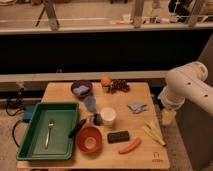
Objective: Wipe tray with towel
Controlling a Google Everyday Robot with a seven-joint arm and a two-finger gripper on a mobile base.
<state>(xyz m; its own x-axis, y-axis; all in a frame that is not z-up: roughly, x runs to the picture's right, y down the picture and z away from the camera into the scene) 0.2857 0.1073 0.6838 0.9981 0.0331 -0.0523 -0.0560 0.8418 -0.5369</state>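
Note:
A green tray (30, 142) lies on the left part of the wooden table, with a metal spoon (49, 132) lying in it. A small crumpled grey-blue towel (136, 106) lies on the table's right half, well apart from the tray. My white arm (187, 85) reaches in from the right edge. The gripper (168, 117) hangs off the table's right side, to the right of the towel and slightly lower in the picture, not touching it.
On the wooden table (155, 159): a purple bowl (81, 88) with something blue, an orange (105, 80), dark grapes (119, 86), a blue cup (90, 103), a white cup (108, 116), a red bowl (89, 139), a black block (118, 136), an orange-red stick (130, 146), and yellow strips (152, 133).

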